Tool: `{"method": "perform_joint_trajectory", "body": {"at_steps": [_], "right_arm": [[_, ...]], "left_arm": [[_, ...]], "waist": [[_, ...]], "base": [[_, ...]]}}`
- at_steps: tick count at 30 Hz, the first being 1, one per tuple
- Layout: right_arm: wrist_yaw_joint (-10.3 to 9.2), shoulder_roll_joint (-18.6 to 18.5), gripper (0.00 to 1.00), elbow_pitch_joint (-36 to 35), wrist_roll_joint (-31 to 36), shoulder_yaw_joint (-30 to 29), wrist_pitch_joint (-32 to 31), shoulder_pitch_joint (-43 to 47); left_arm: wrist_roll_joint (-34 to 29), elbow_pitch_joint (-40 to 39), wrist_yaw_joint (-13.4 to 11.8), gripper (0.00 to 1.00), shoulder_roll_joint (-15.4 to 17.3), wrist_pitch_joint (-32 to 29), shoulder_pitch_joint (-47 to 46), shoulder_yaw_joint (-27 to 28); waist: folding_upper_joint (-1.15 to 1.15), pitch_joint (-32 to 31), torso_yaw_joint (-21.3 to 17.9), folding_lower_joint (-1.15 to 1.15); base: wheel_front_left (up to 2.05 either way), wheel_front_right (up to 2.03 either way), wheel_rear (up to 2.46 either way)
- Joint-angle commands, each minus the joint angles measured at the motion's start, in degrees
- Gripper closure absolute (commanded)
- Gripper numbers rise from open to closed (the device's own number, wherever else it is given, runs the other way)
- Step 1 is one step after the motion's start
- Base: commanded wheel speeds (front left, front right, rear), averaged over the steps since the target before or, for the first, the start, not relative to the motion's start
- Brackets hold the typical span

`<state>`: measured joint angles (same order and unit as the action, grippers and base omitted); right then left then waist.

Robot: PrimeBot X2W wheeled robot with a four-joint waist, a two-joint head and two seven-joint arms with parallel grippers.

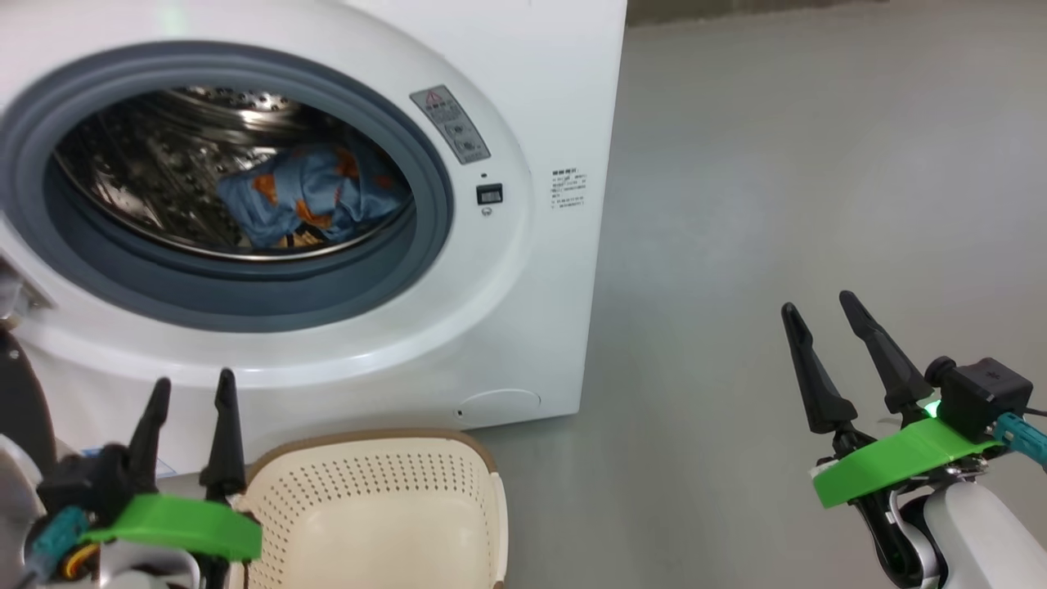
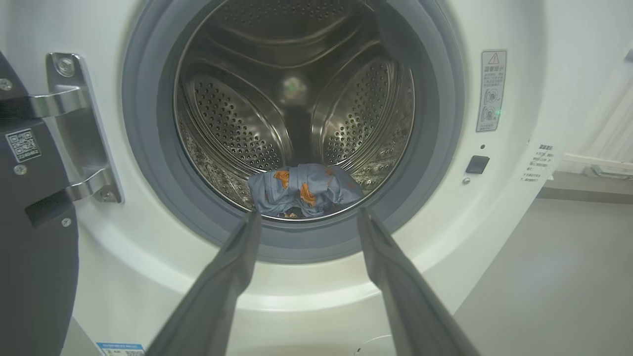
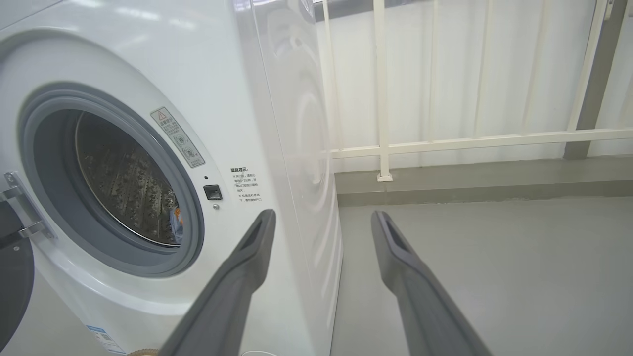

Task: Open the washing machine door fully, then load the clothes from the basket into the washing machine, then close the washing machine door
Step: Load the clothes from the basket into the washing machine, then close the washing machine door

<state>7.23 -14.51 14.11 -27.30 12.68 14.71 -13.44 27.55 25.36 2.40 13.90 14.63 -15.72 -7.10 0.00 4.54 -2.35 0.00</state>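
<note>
The washing machine (image 1: 532, 98) stands with its mouth uncovered. Its door (image 2: 29, 247) is swung out to the left on a steel hinge (image 2: 74, 128), with a dark edge of it at the head view's left border. Light blue clothes (image 1: 311, 192) with orange print lie bunched at the bottom front of the steel drum (image 2: 232, 123). The basket (image 1: 376, 458) sits on the floor below the opening, its inside showing bare cream plastic. My left gripper (image 1: 192, 383) is open beside the basket, pointing at the drum. My right gripper (image 1: 818, 304) is open over the floor, right of the machine.
Grey floor (image 1: 818, 164) stretches to the right of the machine. A white railing (image 3: 445, 143) and a low kerb (image 3: 470, 183) run behind that floor. A warning sticker (image 1: 450, 123) and a small black latch hole (image 1: 489, 194) sit right of the opening.
</note>
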Motion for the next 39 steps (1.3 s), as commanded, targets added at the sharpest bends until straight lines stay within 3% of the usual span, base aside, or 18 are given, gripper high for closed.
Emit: {"method": "perform_joint_trajectory", "body": {"at_steps": [1,16,39], "right_arm": [[0.25,-0.88,0.00,-1.83,-0.09,0.36,0.29,0.53],[0.25,-1.21,0.00,-2.34,-0.04,0.04,0.29,2.48],[0.25,-1.30,0.00,-1.75,-0.61,0.78,0.29,1.63]], "left_arm": [[-0.40,-2.59,-0.45,0.00,1.29,0.37,0.47,2.36],[0.44,-7.79,-0.10,0.00,-0.80,0.37,6.51,3.95],[-2.07,-6.89,1.73,0.00,-2.79,0.37,5.89,5.41]], "waist": [[0.00,-1.50,0.44,0.00],[0.00,-3.06,0.89,0.00],[0.00,-2.32,1.02,0.00]], "base": [[0.00,0.00,0.00],[0.00,0.00,0.00],[0.00,0.00,0.00]]}}
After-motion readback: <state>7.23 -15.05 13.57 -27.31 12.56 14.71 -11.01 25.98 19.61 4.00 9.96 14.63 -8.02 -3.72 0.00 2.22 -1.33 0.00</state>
